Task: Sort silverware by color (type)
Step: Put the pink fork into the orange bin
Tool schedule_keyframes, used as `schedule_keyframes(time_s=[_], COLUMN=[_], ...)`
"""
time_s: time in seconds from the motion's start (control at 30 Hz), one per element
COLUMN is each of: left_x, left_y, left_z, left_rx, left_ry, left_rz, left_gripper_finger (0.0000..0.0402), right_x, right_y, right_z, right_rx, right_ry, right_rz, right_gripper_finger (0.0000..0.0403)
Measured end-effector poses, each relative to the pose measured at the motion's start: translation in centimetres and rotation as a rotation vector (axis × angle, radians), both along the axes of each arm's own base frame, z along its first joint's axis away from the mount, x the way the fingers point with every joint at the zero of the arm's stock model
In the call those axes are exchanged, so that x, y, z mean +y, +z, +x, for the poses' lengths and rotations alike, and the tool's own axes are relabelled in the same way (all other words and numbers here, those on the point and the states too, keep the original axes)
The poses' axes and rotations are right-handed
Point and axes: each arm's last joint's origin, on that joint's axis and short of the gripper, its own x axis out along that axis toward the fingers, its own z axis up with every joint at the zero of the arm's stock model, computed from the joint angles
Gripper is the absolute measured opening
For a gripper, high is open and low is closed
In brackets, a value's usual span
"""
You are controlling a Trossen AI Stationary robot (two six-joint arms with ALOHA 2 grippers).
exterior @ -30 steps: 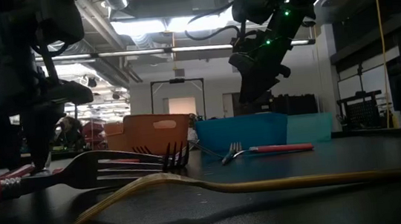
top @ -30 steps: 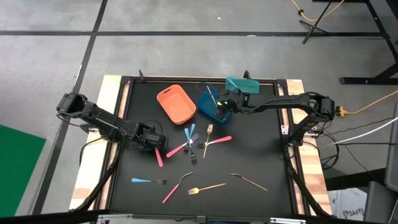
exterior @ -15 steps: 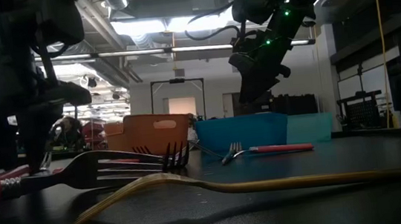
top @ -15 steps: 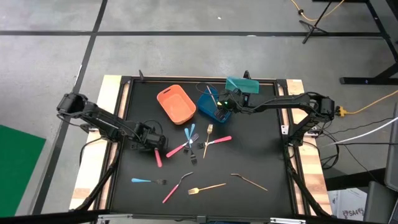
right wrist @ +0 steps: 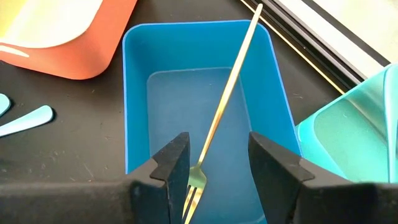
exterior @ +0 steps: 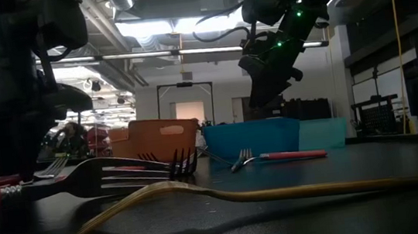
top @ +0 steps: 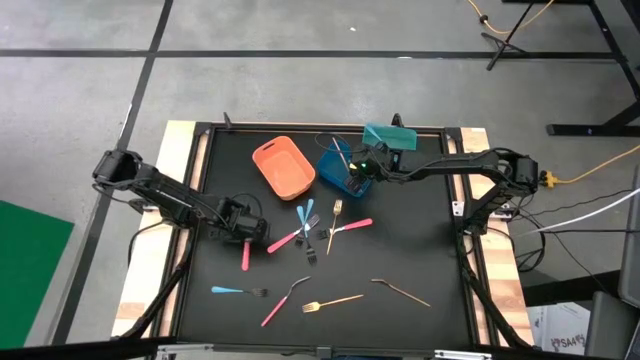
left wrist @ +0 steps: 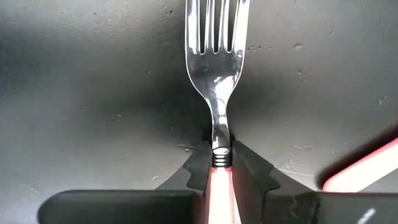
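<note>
My left gripper [top: 243, 236] stands at the table's left middle, pointing down, shut on a pink-handled fork [top: 246, 257] with a metal head [left wrist: 214, 56]. My right gripper [right wrist: 219, 143] hangs open over the blue bin [top: 340, 170]. A gold fork [right wrist: 230, 99] lies slanted inside that bin, its handle end leaning on the rim and its head below the open fingers, apart from them. More silverware lies loose mid-table: a crossed pink and light-blue cluster [top: 305, 225], a blue fork [top: 238, 291], a pink fork [top: 283, 302] and a gold fork [top: 333, 300]. My left gripper pinches the pink handle [left wrist: 219, 183] between its two fingers [left wrist: 199, 171], right where the handle meets the metal neck. The fingers come from above, pointing down, one on each side of the handle. The fork lies flat on the table, tines pointing away from the fingers.
An orange bin [top: 283, 166] stands far left of the blue one and a teal bin [top: 388, 136] at the far right. A gold fork [top: 400, 291] lies near right. Another pink handle [left wrist: 367, 171] lies close beside the held fork. The mat's left near corner is bare.
My left gripper has shut on the pink fork without moving away. The fork has turned about on the table, from slanting to lying with its handle pointing straight at the near edge.
</note>
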Motion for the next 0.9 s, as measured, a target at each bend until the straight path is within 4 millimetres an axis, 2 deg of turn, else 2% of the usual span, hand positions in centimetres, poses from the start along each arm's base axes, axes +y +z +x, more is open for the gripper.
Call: schedule_keyframes(time_s=[0.4, 0.7, 0.9], left_x=[0.1, 0.0, 0.5], left_y=[1.0, 4.3, 6.8], left_z=[-0.2, 0.6, 1.4], left_rx=[-0.026, -0.192, -0.310], left_ry=[-0.080, -0.121, -0.138], left_rz=[0.029, 0.043, 0.128], left_gripper_finger=[0.0040, 0.0039, 0.0039], right_x=[0.0, 0.0, 0.0], right_y=[0.0, 0.0, 0.0], right_z=[0.0, 0.0, 0.0], right_rx=[0.000, 0.000, -0.003], right_ry=[-0.001, 0.000, -0.001], right_rz=[0.000, 0.000, 0.000], right_gripper_finger=[0.0154, 0.0154, 0.0154])
